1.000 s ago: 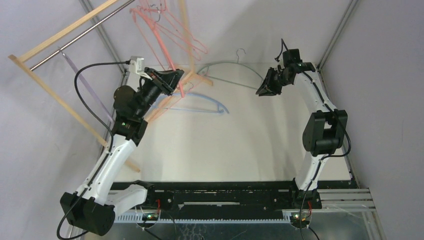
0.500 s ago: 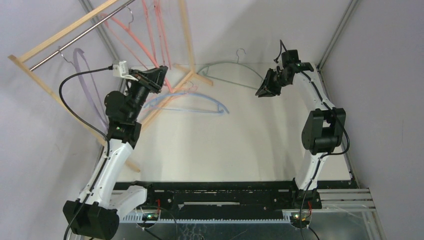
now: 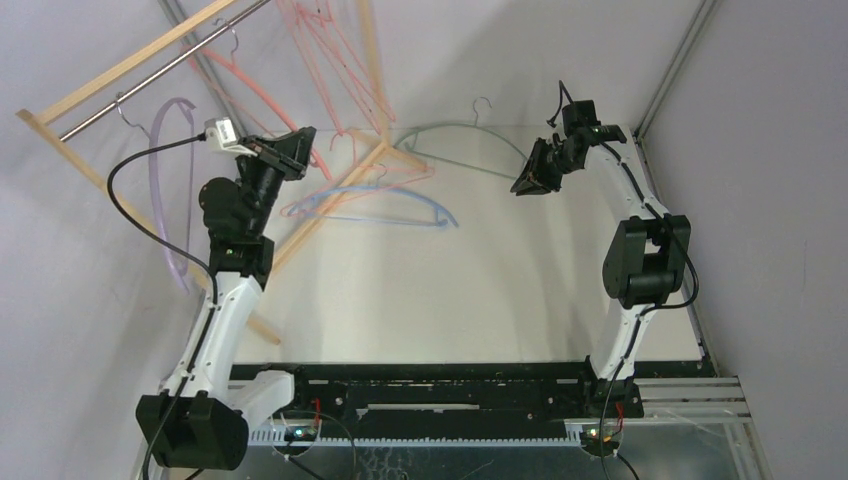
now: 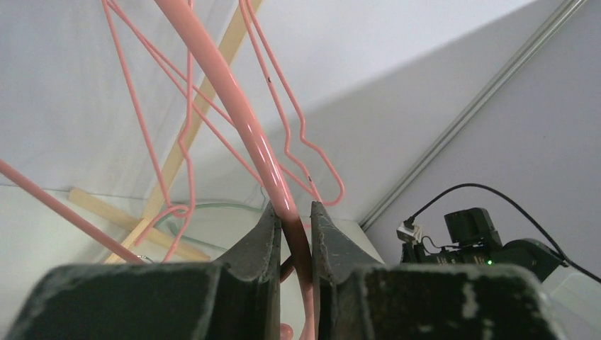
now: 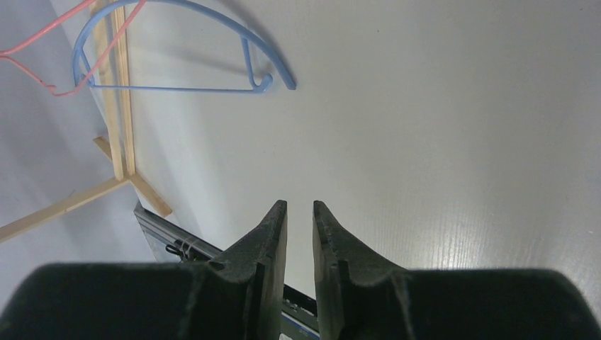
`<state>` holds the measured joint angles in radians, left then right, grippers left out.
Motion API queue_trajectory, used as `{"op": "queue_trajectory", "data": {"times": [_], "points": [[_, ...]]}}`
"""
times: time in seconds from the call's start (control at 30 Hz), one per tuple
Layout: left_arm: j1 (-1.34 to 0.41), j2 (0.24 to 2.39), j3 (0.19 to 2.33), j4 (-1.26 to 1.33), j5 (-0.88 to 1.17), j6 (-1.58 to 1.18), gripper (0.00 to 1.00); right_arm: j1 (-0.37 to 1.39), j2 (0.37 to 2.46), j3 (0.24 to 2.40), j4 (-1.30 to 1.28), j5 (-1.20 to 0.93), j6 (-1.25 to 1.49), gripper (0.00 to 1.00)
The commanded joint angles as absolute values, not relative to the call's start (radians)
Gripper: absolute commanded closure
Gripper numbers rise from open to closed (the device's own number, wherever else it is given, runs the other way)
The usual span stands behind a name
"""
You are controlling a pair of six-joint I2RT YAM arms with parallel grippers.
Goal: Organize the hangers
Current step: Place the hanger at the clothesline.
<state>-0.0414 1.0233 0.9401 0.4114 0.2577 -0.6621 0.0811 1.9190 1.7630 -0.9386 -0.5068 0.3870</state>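
My left gripper [image 3: 297, 143] is shut on the lower end of a thick pink hanger [image 3: 262, 98], whose hook [image 3: 232, 40] is up at the metal rod. In the left wrist view the pink hanger [image 4: 234, 106] runs up from between my closed jaws [image 4: 290, 209]. Thin pink wire hangers [image 3: 335, 55] hang further along the rod and also show in the left wrist view [image 4: 269, 74]. A lilac hanger [image 3: 158, 180] hangs at the rod's left. Another pink wire hanger [image 3: 400, 180] hangs over the table; a blue hanger [image 3: 400, 217] and a green hanger [image 3: 455, 128] lie on the table. My right gripper [image 3: 524, 181] hovers empty by the green hanger, jaws nearly together [image 5: 300, 205]; the blue hanger [image 5: 177, 88] lies ahead of it.
The light wooden rack frame [image 3: 330, 200] with its metal rod [image 3: 160, 70] fills the back left, its foot bars lying across the table [image 5: 117, 106]. Grey walls and a metal corner post [image 3: 670, 75] close in the back and sides.
My left arm has swung to the left with the thick pink hanger, bringing its hook to the rod. The hung hangers have swayed. The right arm has stayed still.
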Motion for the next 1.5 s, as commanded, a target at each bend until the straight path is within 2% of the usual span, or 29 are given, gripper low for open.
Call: {"op": "queue_trajectory", "data": {"times": [0.0, 0.17, 0.27, 0.4, 0.47, 0.5, 0.57, 0.7, 0.83, 1.1, 1.47], "points": [[-0.030, 1.026, 0.905, 0.495, 0.285, -0.713, 1.00, 0.085, 1.912, 1.804, -0.934, -0.511, 0.381, 0.73], [-0.027, 1.010, 0.857, 0.479, 0.254, -0.732, 0.98, 0.082, 1.908, 1.794, -0.934, -0.505, 0.380, 0.73], [-0.027, 0.992, 0.855, 0.426, 0.231, -0.712, 0.75, 0.082, 1.905, 1.788, -0.933, -0.502, 0.378, 0.72], [-0.026, 0.956, 0.883, 0.308, 0.194, -0.648, 0.59, 0.087, 1.899, 1.784, -0.931, -0.495, 0.373, 0.68], [-0.027, 0.935, 0.892, 0.266, 0.177, -0.621, 0.45, 0.091, 1.896, 1.784, -0.930, -0.496, 0.369, 0.67], [-0.027, 0.924, 0.898, 0.244, 0.167, -0.611, 0.31, 0.093, 1.895, 1.785, -0.930, -0.497, 0.366, 0.66], [-0.027, 0.902, 0.906, 0.210, 0.161, -0.589, 0.26, 0.101, 1.891, 1.786, -0.930, -0.494, 0.361, 0.65], [-0.026, 0.853, 0.907, 0.148, 0.158, -0.568, 0.07, 0.124, 1.887, 1.789, -0.931, -0.490, 0.347, 0.64], [-0.027, 0.795, 0.878, 0.109, 0.157, -0.567, 0.01, 0.160, 1.888, 1.788, -0.936, -0.466, 0.324, 0.63], [-0.027, 0.672, 0.790, 0.066, 0.209, -0.617, 0.00, 0.259, 1.935, 1.831, -0.926, -0.459, 0.239, 0.62], [-0.055, 0.543, 0.700, -0.138, 0.279, -0.598, 0.00, 0.382, 2.154, 2.007, -0.825, -0.371, 0.171, 0.62]]}}
